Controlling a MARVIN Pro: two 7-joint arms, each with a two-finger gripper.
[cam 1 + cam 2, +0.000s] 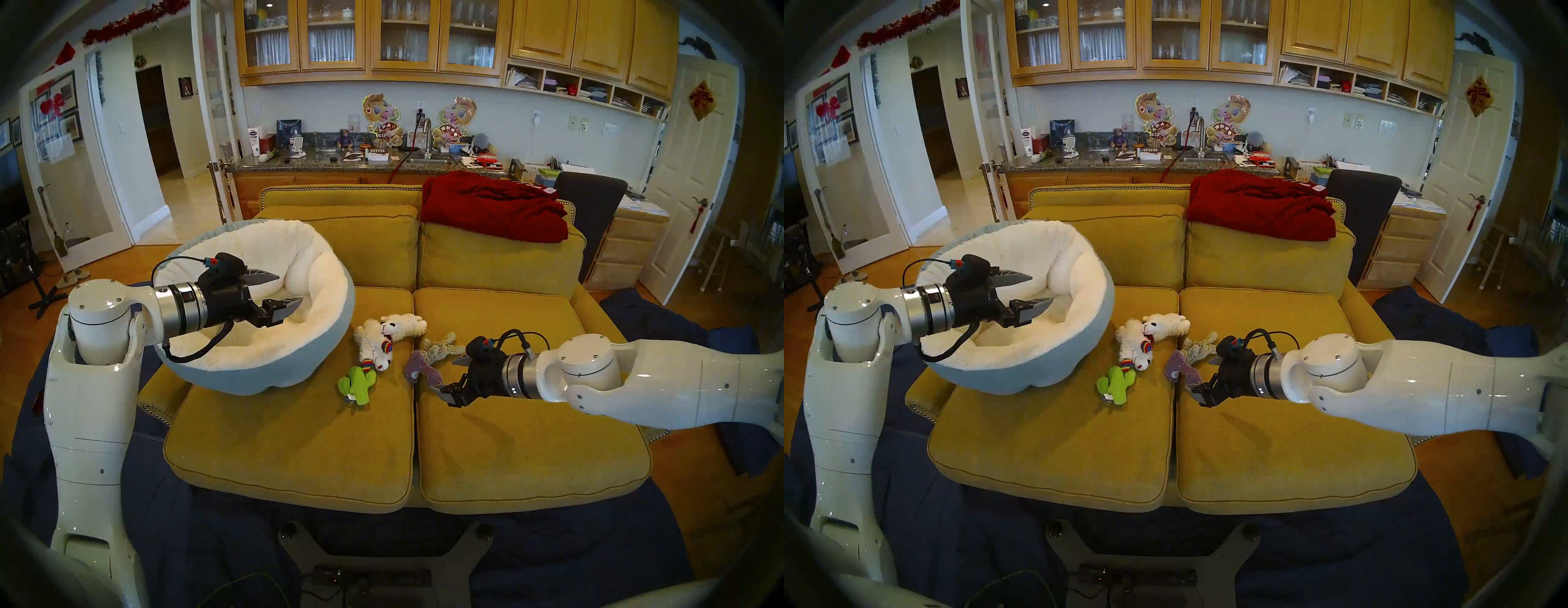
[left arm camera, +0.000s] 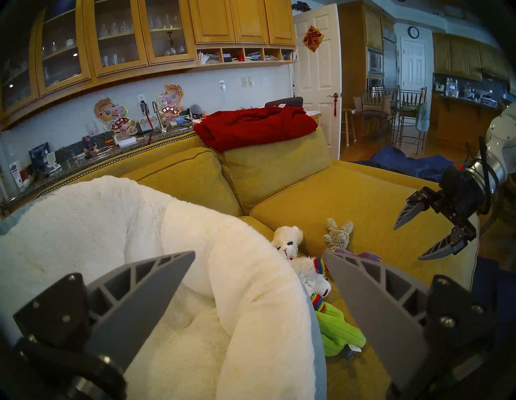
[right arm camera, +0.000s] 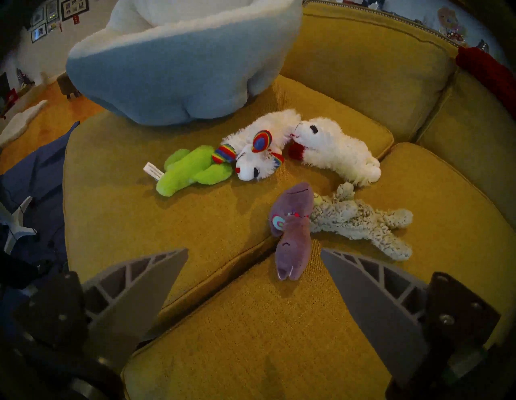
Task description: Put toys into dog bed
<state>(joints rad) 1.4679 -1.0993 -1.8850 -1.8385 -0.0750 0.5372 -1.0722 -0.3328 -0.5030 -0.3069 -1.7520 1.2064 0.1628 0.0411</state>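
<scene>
Our right claw [image 3: 254, 296] is hanging wide open and empty just short of the purple toy [image 3: 293, 231]; our left claw [image 1: 282, 293] is gaping empty over the dog bed [image 1: 297, 369].

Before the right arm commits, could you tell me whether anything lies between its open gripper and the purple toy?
Nothing visible does: the right gripper is open, with only bare sofa cushion before the purple toy.

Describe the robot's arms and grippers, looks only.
Both arms are glossy white shells with rounded joints, ending in a silver metal wrist ring. The left gripper and right gripper have black bodies, two grey pointed fingers with triangular cut-outs, and a looping black cable with a red-and-blue connector.
</scene>
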